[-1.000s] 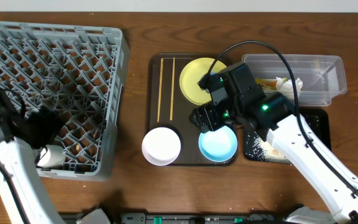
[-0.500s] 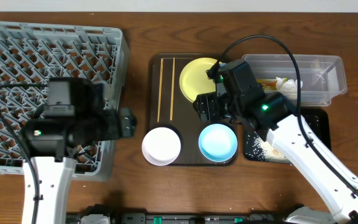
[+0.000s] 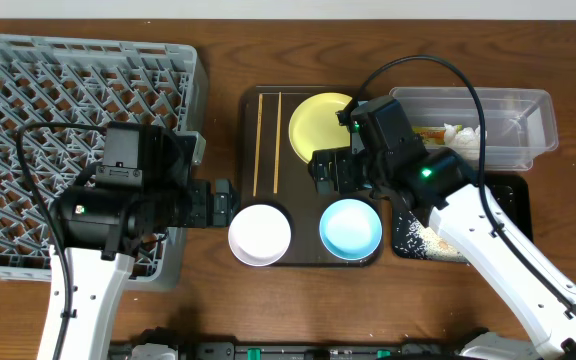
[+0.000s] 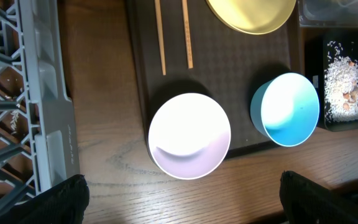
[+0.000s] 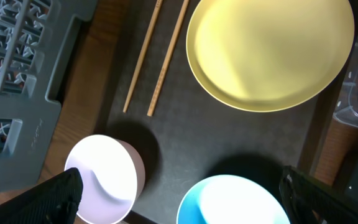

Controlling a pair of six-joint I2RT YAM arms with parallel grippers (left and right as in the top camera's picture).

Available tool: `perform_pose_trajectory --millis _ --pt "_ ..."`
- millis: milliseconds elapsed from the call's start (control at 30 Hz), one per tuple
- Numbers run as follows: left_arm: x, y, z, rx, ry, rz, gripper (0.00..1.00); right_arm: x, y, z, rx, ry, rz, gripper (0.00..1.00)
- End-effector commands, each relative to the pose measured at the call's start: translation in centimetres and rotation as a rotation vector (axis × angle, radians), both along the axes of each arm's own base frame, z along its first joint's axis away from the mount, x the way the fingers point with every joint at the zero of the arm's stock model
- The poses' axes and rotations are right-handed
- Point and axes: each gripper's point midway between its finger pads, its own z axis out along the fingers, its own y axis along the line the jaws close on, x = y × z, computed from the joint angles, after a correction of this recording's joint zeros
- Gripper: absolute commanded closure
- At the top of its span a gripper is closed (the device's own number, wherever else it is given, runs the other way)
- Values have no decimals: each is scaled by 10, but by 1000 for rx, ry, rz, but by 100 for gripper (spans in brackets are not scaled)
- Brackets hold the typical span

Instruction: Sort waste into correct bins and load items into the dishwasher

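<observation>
The yellow plate (image 3: pixel 320 128), white bowl (image 3: pixel 259 234), light blue bowl (image 3: pixel 350 228) and chopsticks (image 3: pixel 268 143) lie on the dark brown serving tray (image 3: pixel 304 196). My left gripper (image 3: pixel 220 203) is open and empty, just left of the white bowl (image 4: pixel 189 135); its fingers (image 4: pixel 182 199) spread wide over the wood beside the tray. My right gripper (image 3: pixel 328 172) is open and empty above the tray, between the plate (image 5: pixel 269 53) and the blue bowl (image 5: pixel 232 199). The white tissue (image 3: pixel 463 133) lies in the clear box (image 3: pixel 513 148), with an orange-printed scrap (image 3: pixel 430 132) beside it.
The grey dish rack (image 3: pixel 68 100) fills the left side, its right wall close to the left arm. The black tray with rice (image 3: pixel 418 238) sits right of the blue bowl, partly under the right arm. Bare wood lies between the rack and the serving tray.
My left arm swung from the front left corner across the rack to the right, ending beside the white bowl. My right gripper shifted slightly away from the blue bowl, toward the plate.
</observation>
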Motion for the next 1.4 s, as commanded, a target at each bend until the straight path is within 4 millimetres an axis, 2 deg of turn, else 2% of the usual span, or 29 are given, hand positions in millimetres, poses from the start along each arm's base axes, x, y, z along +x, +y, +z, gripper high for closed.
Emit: perform_pose_trajectory --millis 0,200,300,367,467,567,633,700,833,933,1067,1300,1367 --pt "1 -1 3 2 -11 -15 2 2 -1 2 -6 -8 -10 1" --pt "1 -1 3 2 -11 -15 2 -2 -4 -2 -23 8 -4 1" --pt "1 -1 3 2 -11 -15 2 -8 -22 -10 -96 43 -31 1" --pt "1 -1 3 2 -11 -15 2 -16 -35 -6 -101 76 -47 1" --pt "1 -1 3 2 -11 -15 2 -23 -66 20 -102 35 -102 1" --pt "1 -1 3 2 -11 -15 2 -13 -95 67 -146 -198 -82 1" --pt "1 -1 3 2 -11 -15 2 -8 -110 103 -185 -382 -46 1" --pt "1 -1 3 2 -11 -15 2 -8 -120 128 -212 -517 -24 1" --pt "1 -1 3 2 -11 -15 2 -13 -142 148 -215 -660 -75 1" --pt "1 -1 3 2 -11 -15 2 -15 -168 139 -210 -752 -170 1" --pt "1 -1 3 2 -11 -15 2 -27 -190 101 -222 -796 -242 1" --pt "1 -1 3 2 -11 -15 2 -51 -199 30 -211 -869 -280 1" --pt "1 -1 3 2 -11 -15 2 -56 -200 18 -201 -908 -287 1"
